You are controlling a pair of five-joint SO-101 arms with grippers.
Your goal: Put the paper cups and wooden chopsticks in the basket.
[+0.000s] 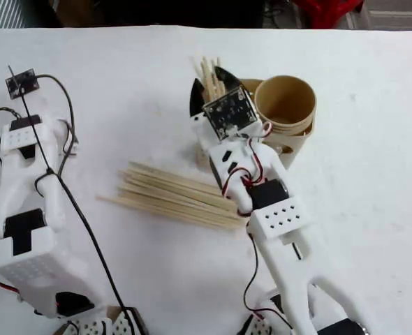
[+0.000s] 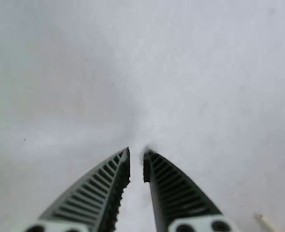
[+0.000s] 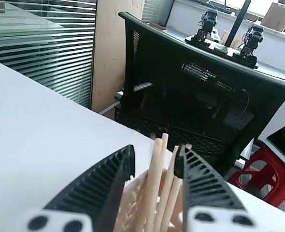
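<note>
Much white table [image 2: 133,58] surrounds clenched left end effector [image 2: 136,158]; right end effector [image 3: 157,154], released, straddles upright chopsticks [image 3: 154,188].

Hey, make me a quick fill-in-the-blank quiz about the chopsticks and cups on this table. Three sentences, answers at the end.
1. A bunch of chopsticks sticks out between the fingers of the ____ arm's gripper.
2. The loose pile of chopsticks lies on a ____ table.
3. The paper cups stand with their mouths facing ____.

Missing words: right; white; up
</note>
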